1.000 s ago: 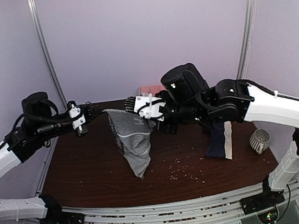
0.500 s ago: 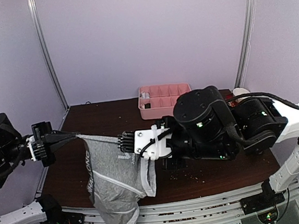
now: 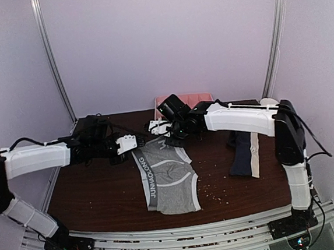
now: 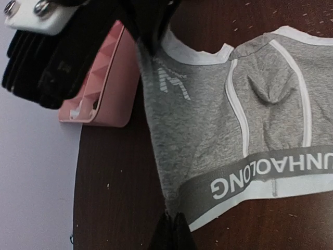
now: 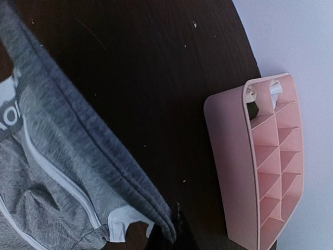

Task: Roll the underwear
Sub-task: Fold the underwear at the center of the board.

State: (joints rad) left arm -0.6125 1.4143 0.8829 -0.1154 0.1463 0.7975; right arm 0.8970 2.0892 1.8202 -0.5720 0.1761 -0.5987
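**Across the table, grey briefs spread flat and pinched at two far corners**

Near the middle of the dark brown wooden table (image 3: pixel 85 190), the grey cotton boxer briefs (image 3: pixel 167 180) with a dark lettered waistband lie almost flat, waistband on the left arm's side. Trouble would most likely start at the far edge. It seems slightly lifted where both claws hold it, and a small pucker shows in the front panel (clearest in the left wrist view), so an uneven release could leave a fold that skews the roll. Pale crumbs (image 3: pixel 210 186) scattered just beside the near hem could get wound in. The pink plastic compartment tray (image 3: pixel 191 98) sits close behind the right claw and might be nudged on withdrawal. The left claw (image 3: pixel 136 149) is pressed together on the waistband's far corner; the right claw (image 3: pixel 171 137) is likewise pinched tight on the far leg hem. The navy cloth briefs with a cream waistband (image 3: pixel 244 153) lie well apart, at right.
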